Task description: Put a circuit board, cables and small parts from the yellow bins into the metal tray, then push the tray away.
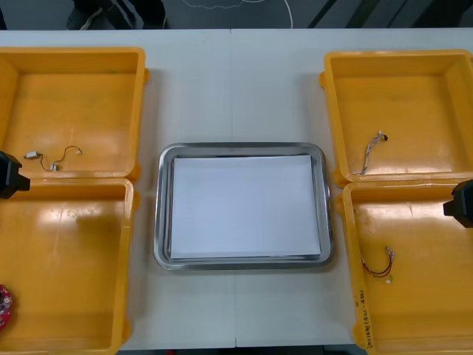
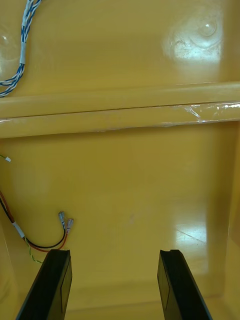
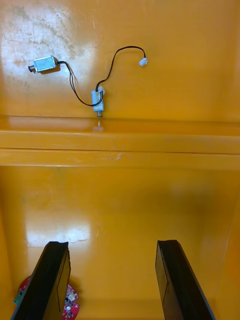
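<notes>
Front view: left gripper, right gripper at table sides, both spread wide over yellow bins.

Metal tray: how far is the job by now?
Nothing done yet: the metal tray holds only its white lining. Nothing in hand: left gripper and right gripper hover open over the near yellow bins. Left: circuit board, cables, small metal parts, the push.

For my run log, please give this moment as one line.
tray: no items yet; left end effector: open, over near left bin; right end effector: open, over near right bin; circuit board: near left bin
</notes>
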Controlling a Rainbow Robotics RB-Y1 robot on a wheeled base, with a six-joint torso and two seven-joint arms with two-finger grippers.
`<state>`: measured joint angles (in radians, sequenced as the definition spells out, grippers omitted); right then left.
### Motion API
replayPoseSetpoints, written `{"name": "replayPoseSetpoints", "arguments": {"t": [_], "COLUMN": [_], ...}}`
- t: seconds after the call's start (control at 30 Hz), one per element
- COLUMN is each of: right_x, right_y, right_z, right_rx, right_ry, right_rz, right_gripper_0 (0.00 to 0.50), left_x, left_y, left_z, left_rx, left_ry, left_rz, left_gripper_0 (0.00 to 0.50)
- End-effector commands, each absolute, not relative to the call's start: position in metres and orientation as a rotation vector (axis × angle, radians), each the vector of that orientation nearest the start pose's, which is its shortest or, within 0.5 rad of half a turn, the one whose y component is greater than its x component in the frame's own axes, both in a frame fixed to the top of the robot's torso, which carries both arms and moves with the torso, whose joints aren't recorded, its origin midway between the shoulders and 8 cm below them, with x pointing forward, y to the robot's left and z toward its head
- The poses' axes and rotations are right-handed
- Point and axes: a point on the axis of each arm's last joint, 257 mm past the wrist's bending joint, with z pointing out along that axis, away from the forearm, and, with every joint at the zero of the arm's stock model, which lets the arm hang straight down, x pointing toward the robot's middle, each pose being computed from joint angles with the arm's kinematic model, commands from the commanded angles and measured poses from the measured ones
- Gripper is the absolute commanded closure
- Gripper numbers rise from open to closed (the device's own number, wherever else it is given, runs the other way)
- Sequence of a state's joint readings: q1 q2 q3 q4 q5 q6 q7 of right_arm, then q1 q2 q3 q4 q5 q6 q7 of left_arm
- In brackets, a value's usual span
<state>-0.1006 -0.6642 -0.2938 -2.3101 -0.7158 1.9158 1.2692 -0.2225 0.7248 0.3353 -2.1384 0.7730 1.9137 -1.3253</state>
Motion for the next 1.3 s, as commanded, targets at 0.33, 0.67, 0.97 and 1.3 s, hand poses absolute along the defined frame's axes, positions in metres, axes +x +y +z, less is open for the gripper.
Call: {"name": "replayPoseSetpoints", "arguments": {"t": [0.33,0.67,0.97,1.3], "right_x": [0.354,0.347,0.336,0.34], "right_y": [-0.362,-0.342,-0.34,-0.328], "right_z": [-0.189,-0.208,-0.248,-0.272], "right_rx": [0.096,0.31,0.38,0.48], "right_ry": [2.68,2.721,2.815,2.822], "right_rz": [-0.047,0.026,-0.048,-0.023], "right_gripper_0": [0.0,0.0,0.0,0.0], "left_x": [0.385,0.384,0.372,0.347], "left_y": [0.392,0.401,0.428,0.461], "left_z": [-0.154,-0.135,-0.131,-0.136], "left_rx": [0.102,0.1,0.052,0.196], "left_ry": [2.659,2.636,2.631,2.665], "left_rz": [0.086,0.074,0.114,0.221], "left_gripper_0": [0.0,0.0,0.0,0.0]}}
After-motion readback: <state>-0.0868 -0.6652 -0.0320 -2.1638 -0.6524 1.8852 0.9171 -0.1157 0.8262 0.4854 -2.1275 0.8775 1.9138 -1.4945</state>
